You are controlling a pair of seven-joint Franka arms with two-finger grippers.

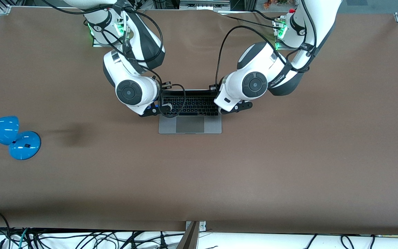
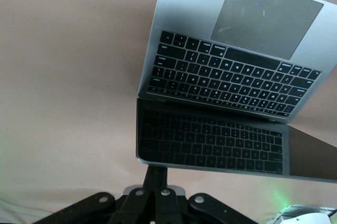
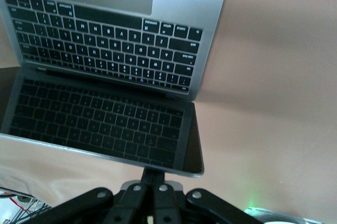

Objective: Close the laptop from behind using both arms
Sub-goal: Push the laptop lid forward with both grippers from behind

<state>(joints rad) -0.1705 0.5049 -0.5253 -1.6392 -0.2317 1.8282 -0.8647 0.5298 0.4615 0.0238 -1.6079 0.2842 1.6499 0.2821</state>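
Laptop (image 1: 190, 116) at frame centre on brown table (image 1: 254, 173), lid up, task barely begun. Left tool (image 2: 158, 182) and right tool (image 3: 154, 181) both pinched shut, holding nothing, tips at lid's top edge; push-down remains. Slim grey metal shell, matte black keys mirrored in glossy screen, smooth trackpad. Blue glossy desk lamp (image 1: 10, 136) at frame's left edge.

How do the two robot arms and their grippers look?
Both arms, the left arm and right arm, are white with black joint bands and round grey caps. Black cables trail along them. The left gripper and right gripper are black. Green lights glow at the bases.
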